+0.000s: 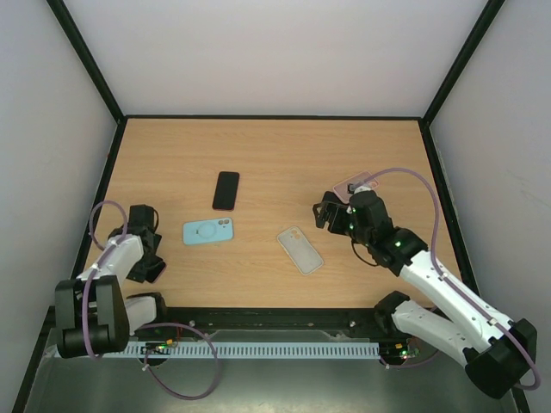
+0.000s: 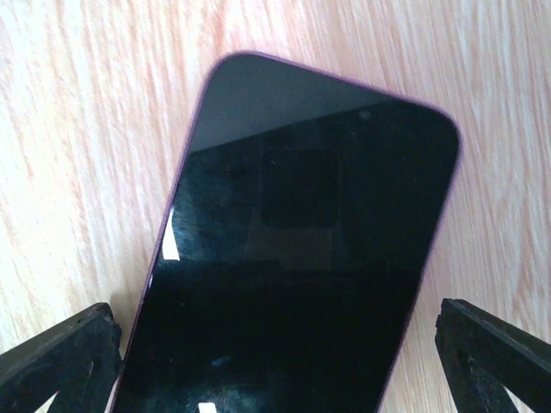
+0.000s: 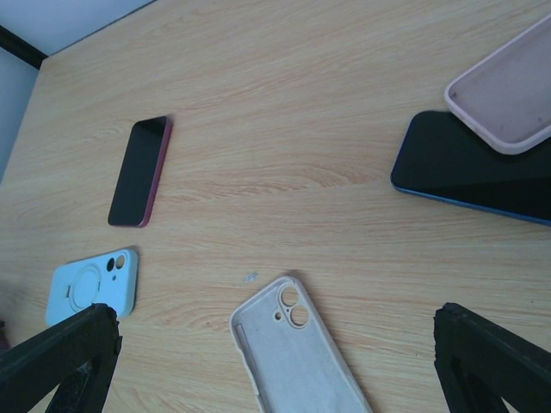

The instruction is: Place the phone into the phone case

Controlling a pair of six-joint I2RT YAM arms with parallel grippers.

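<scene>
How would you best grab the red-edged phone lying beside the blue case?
Take the phone across its two long edges, near mid-length, coming straight down. It lies flat on the table, so nothing gets under it; both long edges are free, the blue case lying apart beyond its near end.

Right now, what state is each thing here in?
red-edged phone: screen up, dark, uncased.
light blue case: back up.
white case: open side up, empty.
pink case: empty, overlapping the blue phone.
blue phone: screen dark, uncased.
purple-edged phone: screen up, dark.
left gripper: open, astride the purple-edged phone.
right gripper: open, empty.
</scene>
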